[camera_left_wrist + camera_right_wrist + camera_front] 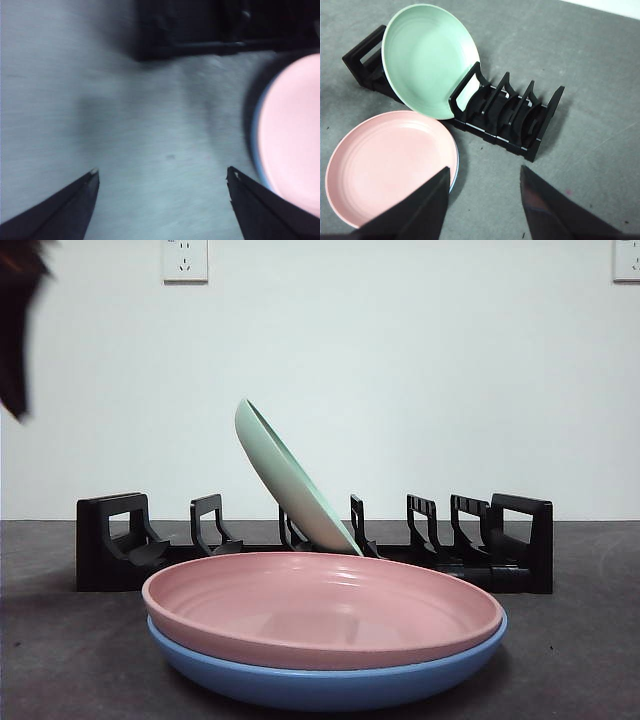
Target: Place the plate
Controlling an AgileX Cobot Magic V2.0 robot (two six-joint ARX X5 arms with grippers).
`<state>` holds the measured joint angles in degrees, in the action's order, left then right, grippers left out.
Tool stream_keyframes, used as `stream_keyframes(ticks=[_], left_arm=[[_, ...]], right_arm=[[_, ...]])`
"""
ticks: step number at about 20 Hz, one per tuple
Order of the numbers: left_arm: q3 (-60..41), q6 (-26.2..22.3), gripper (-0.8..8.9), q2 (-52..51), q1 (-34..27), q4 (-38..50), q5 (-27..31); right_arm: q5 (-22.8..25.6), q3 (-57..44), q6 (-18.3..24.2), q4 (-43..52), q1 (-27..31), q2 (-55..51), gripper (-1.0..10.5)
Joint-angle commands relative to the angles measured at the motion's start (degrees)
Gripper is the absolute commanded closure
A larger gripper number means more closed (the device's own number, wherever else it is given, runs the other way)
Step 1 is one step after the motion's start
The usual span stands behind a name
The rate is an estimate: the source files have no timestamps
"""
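While the front view puts the stack nearest the camera, pink plate (325, 605) sits nested on blue plate (330, 675), both flat on the grey bench (60, 650). Blue shows there as a full lower bowl; in the right wrist view it is only a thin sliver (455, 172) under the pink plate (390, 165), and in the left wrist view just a blue edge (256, 135) beside the pink (292, 130).

Behind the stack: black dish rack (120, 550) running across the bench. Green plate (290, 480) stands in it, tilted, lower edge down between dividers near the rack's middle. Right wrist view shows what the front cannot: the green plate's (430, 60) full concave face, leaning against one divider, with the slots on one side of the rack (515, 120) unoccupied.

Left end effector (162, 175): jaws wide apart, nothing between them, over bare bench beside the stack, rack end (200, 30) beyond it. That view is blurred. Right end effector (485, 172): jaws apart, holding nothing, high above the bench, looking down on stack and rack.

Front view shows only one dark arm tip (20, 320) at the top corner; can't tell from it which arm. White wall behind with two sockets (185, 260).
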<state>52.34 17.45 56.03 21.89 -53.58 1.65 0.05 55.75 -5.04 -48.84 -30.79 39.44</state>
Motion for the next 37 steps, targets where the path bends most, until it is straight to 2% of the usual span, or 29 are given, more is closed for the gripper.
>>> stream_keyframes(ticks=[1,3,7,10,13,14,20,28,30,35,37], left_arm=[[0.5,-3.5,4.07,-7.8,-3.6,-2.8,0.3],[0.5,-2.5,4.07,-13.2,-6.4,-5.9,0.3],[0.5,-1.3,4.07,-18.8,-9.2,-10.2,0.3],[0.6,-0.8,4.07,-19.7,-9.3,-10.5,0.3],[0.6,1.0,4.07,-19.7,-9.3,-10.4,0.4],[0.5,1.4,4.07,-19.7,-9.3,-10.4,0.5],[0.5,1.4,4.07,-19.7,-9.3,-10.4,0.5],[0.5,1.5,4.07,-19.7,-9.3,-10.5,3.3],[0.5,1.5,4.07,-19.7,-9.3,-10.5,3.3],[0.5,1.5,4.07,-19.7,-9.3,-10.5,3.3],[0.5,1.5,4.07,-19.7,-9.3,-10.5,3.3]], right_arm=[[-0.8,0.6,-2.2,0.4,-0.3,2.4,7.2],[-3.7,0.6,-3.1,1.1,-0.3,5.3,6.7],[-12.7,4.8,-5.1,4.3,-0.7,16.3,6.7],[-17.8,14.5,-7.4,4.4,-2.1,29.4,6.7],[-26.2,25.4,-9.6,3.7,-2.3,42.4,6.7],[-27.6,28.9,-9.8,3.8,-2.7,46.5,6.7],[-27.6,43.8,-9.5,5.9,-4.7,63.6,6.7],[-27.7,49.0,-9.6,9.0,-4.9,73.4,6.8],[-27.6,49.0,-9.6,9.0,-5.4,74.5,7.2],[-27.0,49.0,-9.6,9.1,-7.0,75.3,9.4],[-27.0,49.0,-9.8,9.2,-7.3,75.3,9.4]])
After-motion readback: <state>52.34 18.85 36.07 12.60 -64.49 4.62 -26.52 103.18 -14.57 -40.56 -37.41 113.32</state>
